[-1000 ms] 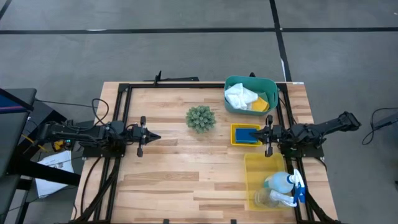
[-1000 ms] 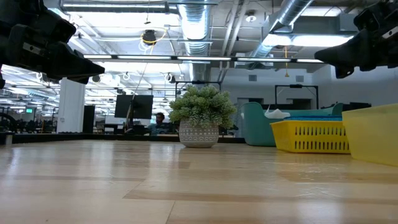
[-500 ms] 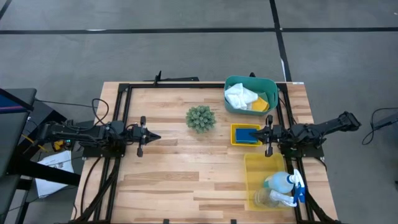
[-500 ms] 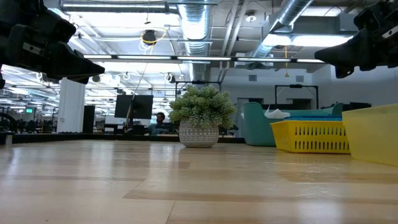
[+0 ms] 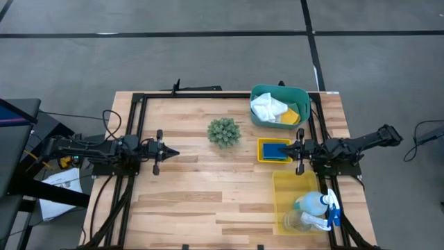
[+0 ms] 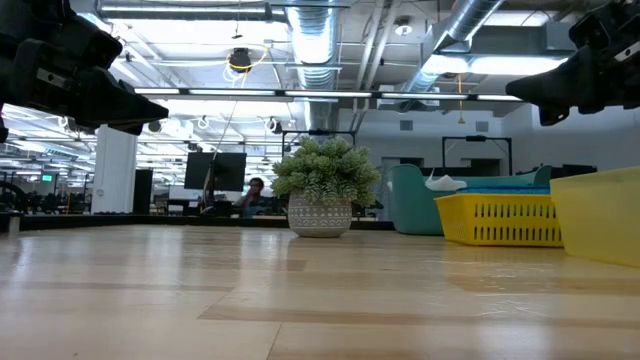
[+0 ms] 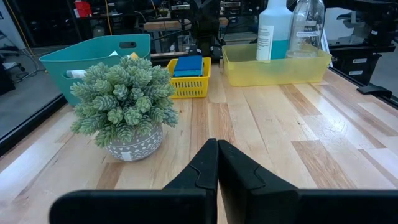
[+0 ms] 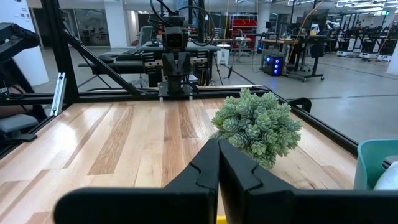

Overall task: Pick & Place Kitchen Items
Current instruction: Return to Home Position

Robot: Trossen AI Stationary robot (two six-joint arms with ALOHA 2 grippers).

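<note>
My left gripper [image 5: 173, 153] hovers shut over the table's left part, its fingertips [image 7: 217, 144] together and pointing toward the right edge. My right gripper [image 5: 288, 148] hovers shut over the right edge of a small yellow basket [image 5: 262, 157] that holds a blue sponge [image 5: 275, 150]. A white cloth [image 5: 267, 107] and a yellow sponge [image 5: 290, 116] lie in the teal bin [image 5: 279, 90]. The spray bottle [image 5: 316, 203] and a second, clear one [image 5: 298, 221] are in the yellow bin [image 5: 281, 187]; in the left wrist view both stand upright.
A round spiky plant in a pot [image 5: 223, 132] stands mid-table toward the far side, between the two grippers. Bare wood stretches across the table's middle and near left. A black frame [image 5: 135, 111] runs along the table's edges. A person sits far off behind the table [image 6: 252, 190].
</note>
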